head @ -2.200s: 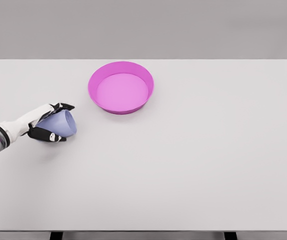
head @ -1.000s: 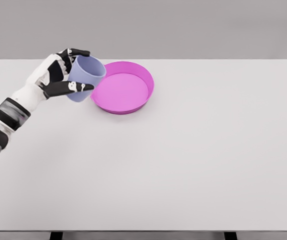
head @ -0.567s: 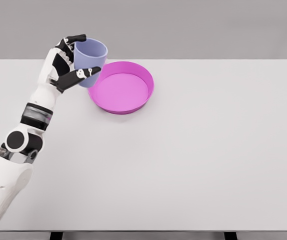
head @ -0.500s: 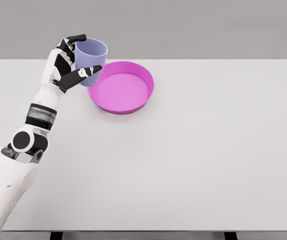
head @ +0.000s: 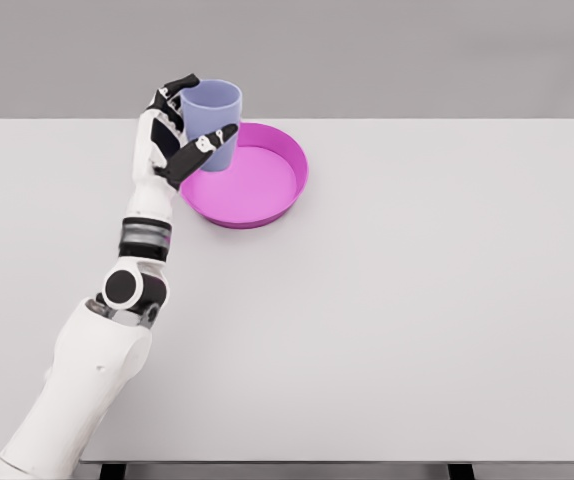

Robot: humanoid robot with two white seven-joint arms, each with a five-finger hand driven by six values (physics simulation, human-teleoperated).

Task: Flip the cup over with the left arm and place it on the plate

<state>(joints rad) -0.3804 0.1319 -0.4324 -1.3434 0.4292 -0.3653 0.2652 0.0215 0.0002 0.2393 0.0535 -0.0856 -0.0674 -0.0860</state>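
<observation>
- The lilac cup (head: 212, 122) stands upright, mouth up, held above the left rim of the pink plate (head: 267, 200); whether its base touches the plate cannot be told.
- Half a second ago its lower part already overlapped the plate's left rim; it has since shifted right, further over the plate.
- The left hand (head: 175, 140) grasps the cup from the left, thumb across the front, fingers (head: 179, 86) behind.
- The left arm now reaches up more steeply from the lower left.
- The plate has not moved on the white table (head: 417, 300).
- No writing or label shows on anything.
</observation>
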